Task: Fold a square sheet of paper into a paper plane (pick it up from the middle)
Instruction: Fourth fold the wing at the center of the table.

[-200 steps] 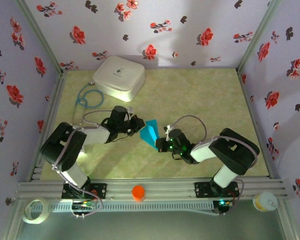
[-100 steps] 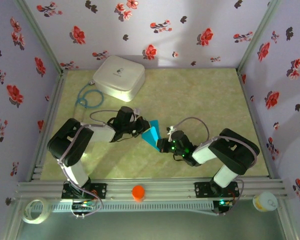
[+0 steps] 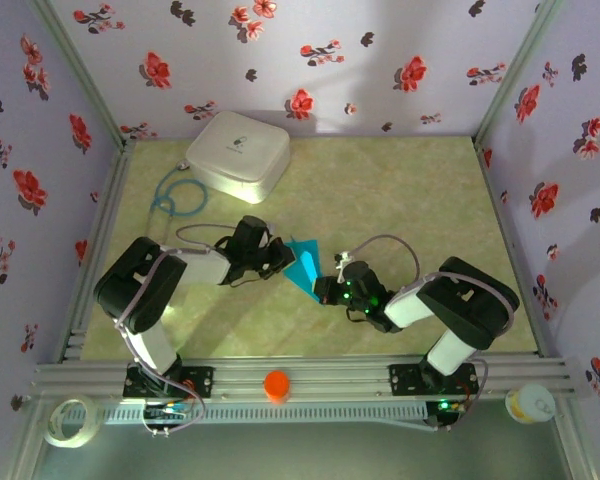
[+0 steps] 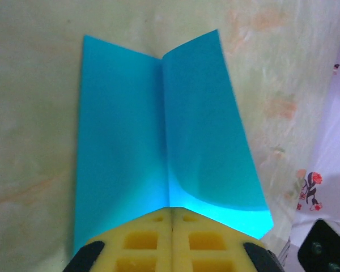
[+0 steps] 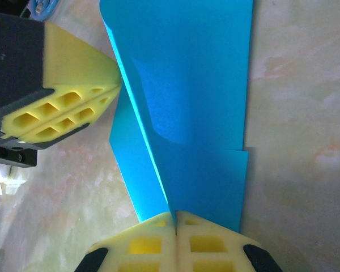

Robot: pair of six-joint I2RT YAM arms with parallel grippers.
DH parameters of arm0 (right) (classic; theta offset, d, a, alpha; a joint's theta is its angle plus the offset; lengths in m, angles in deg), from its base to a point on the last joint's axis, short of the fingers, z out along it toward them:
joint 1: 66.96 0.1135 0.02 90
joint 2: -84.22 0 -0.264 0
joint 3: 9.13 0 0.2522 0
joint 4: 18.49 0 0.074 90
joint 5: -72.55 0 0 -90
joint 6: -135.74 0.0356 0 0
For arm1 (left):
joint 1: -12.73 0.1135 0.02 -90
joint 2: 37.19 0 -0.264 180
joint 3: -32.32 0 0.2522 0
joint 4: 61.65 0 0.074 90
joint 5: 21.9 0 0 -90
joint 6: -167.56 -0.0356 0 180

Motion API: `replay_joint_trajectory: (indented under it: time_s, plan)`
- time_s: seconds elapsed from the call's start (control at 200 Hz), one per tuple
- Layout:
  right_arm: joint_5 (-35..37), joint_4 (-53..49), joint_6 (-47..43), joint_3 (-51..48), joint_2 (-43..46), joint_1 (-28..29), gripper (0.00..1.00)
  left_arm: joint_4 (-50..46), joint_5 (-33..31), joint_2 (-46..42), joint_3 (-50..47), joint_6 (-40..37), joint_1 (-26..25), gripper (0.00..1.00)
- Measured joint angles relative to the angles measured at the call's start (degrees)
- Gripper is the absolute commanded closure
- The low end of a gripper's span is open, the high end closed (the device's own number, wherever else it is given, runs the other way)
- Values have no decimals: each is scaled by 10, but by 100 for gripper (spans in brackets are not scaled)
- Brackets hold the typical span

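Centre of the overhead frame: the right gripper [image 3: 324, 290] clamps the creased square sheet of paper [image 3: 303, 265] (yellow pads pressed together on it); the left gripper, shut empty, touches it at the fold. The white rounded box [image 3: 237, 155], upper left, sits closed, contents unseen.

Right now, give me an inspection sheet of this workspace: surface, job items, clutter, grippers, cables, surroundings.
Surface: pale green marbled table.
Job's things: turquoise sheet of paper, creased lengthwise, held by the right gripper; no finished plane.
Clutter: white rounded box far left; orange knob on the front rail; tape roll near left; small tub near right.
Grippers: left gripper shut empty, tips against the paper at its crease; right gripper shut on the crease.
Cables: teal cable coiled beside the box; grey lead looped over the right arm.
Surroundings: floral walls on three sides.
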Motion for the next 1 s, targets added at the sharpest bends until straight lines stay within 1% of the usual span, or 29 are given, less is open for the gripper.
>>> replay_joint_trajectory:
  time_s: [0.365, 1.0]
  plan:
    - [0, 9, 2, -10, 5, -3, 98, -31, -12, 16, 0, 0, 0, 100]
    - [-19, 13, 23, -11, 6, -17, 99, -35, -17, 15, 0, -7, 1, 100]
